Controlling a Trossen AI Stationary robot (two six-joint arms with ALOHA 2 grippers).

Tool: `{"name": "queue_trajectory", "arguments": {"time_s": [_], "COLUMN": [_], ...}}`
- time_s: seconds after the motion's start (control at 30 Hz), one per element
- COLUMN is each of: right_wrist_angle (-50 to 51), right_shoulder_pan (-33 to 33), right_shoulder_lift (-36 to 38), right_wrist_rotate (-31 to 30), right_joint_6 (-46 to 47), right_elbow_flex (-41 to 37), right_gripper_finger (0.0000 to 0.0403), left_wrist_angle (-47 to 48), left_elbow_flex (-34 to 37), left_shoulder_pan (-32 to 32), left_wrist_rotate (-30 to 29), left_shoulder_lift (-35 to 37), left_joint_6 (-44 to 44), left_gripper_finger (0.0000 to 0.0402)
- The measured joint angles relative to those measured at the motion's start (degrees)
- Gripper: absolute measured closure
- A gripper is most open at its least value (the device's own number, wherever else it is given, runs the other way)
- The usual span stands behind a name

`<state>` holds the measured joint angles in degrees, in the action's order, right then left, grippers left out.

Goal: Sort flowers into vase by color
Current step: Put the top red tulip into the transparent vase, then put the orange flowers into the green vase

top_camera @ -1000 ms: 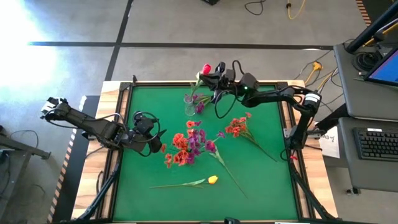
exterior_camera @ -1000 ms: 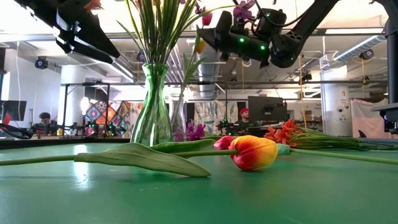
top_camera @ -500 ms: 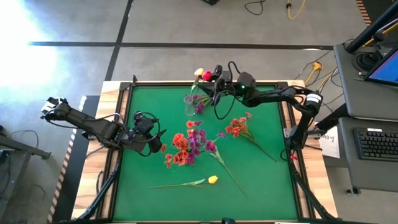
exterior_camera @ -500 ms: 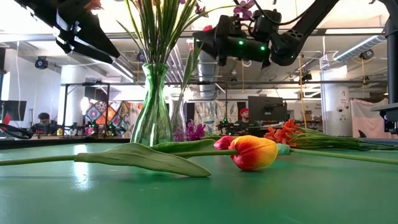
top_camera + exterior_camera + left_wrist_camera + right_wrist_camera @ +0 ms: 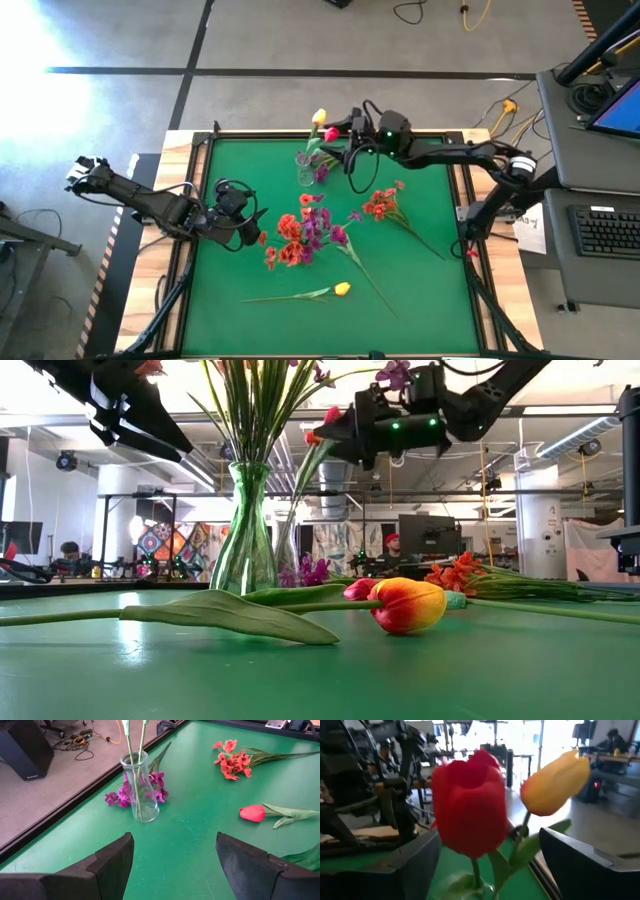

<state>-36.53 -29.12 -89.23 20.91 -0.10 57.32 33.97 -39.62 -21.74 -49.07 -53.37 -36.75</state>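
My right gripper [image 5: 345, 128] hangs over the far edge of the desk [image 5: 420, 290], just right of the vase [image 5: 305, 170]. Its fingers are spread wide, and they pinch nothing: in my right wrist view the red tulip [image 5: 469, 815] and the yellow tulip [image 5: 556, 782] stand free in the gap between them. Both tulips have their stems down in the small clear vase, with their heads well above its rim and leaning toward the far side of the desk. A purple spray [image 5: 150, 787] lies on the green surface, touching the foot of the vase.

My left gripper [image 5: 252, 226] hovers over the left half of the desk, its fingers spread and empty, pointing toward the vase across bare green cloth.

Loose flowers remain on the desk. A mixed bunch of orange-red and purple sprays [image 5: 305, 235] stands in a taller green glass vase near the middle, just right of my left gripper. An orange-red spray [image 5: 383, 204] lies apart, to the right of the bunch, with its stem running toward the near right. A yellow tulip with an orange flush [image 5: 342, 289] lies near the front edge, its stem pointing left. In the low view the taller green glass vase [image 5: 245, 535] full of stems stands close to the camera.
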Motion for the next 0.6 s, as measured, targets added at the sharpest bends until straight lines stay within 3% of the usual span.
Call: {"name": "queue_trajectory", "arguments": {"time_s": [0.27, 0.6], "right_wrist_angle": [10.7, 25.1], "right_shoulder_pan": [0.0, 0.0], "right_shoulder_lift": [6.1, 15.1], "right_wrist_rotate": [-7.7, -8.5], "right_joint_6": [-2.2, 0.5], "right_elbow_flex": [0.0, 0.0], "right_gripper_finger": [0.0053, 0.0053], "left_wrist_angle": [-0.1, -0.8], "left_elbow_flex": [0.0, 0.0], "left_shoulder_pan": [0.0, 0.0], "left_wrist_rotate": [0.0, 0.1], "left_shoulder_lift": [0.0, 0.0], "left_joint_6": [0.0, 0.0], "left_gripper_finger": [0.0134, 0.0134]}}
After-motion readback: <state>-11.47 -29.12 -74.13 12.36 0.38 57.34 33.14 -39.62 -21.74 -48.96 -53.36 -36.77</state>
